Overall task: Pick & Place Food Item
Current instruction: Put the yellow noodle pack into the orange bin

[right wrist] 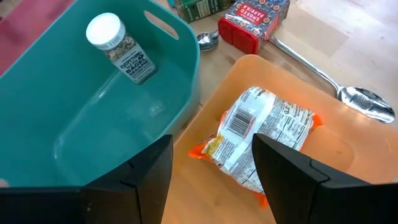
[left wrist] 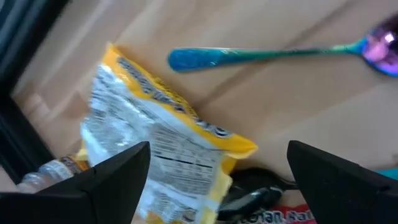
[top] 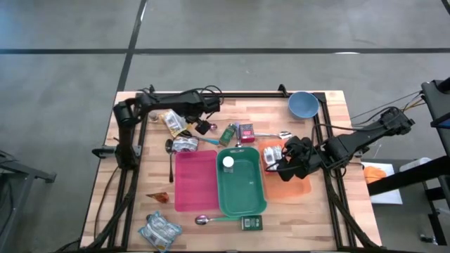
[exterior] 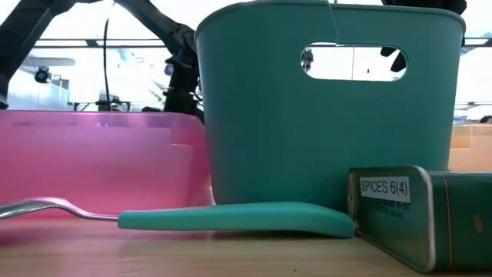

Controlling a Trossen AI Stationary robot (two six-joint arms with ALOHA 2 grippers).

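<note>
- The orange-edged food packet (right wrist: 264, 140) lies in the orange bin (right wrist: 336, 155), right of centre in the high view, its pale printed back up with a barcode showing.
- The right gripper (right wrist: 211, 163) hangs just above the packet's near end; its fingers (right wrist: 140, 171) stand apart, nothing between them.
- Left of the orange bin sits the teal bin (top: 242, 204), holding a white-capped spice jar (right wrist: 121, 50) upright.
- Left again is the pink bin (top: 195, 184).
- Above the orange bin lie a red spice tin (right wrist: 258, 18) and a metal spoon (right wrist: 364, 102).
- The left gripper (left wrist: 217, 162), jaws wide apart and empty, hovers in the upper left of the table over a yellow snack bag (left wrist: 155, 137), beside a blue-handled spoon (left wrist: 249, 56).
- At the table's bottom edge a green tin (exterior: 423, 211) labelled SPICES sits beside a teal-handled spoon (exterior: 231, 218).
</note>
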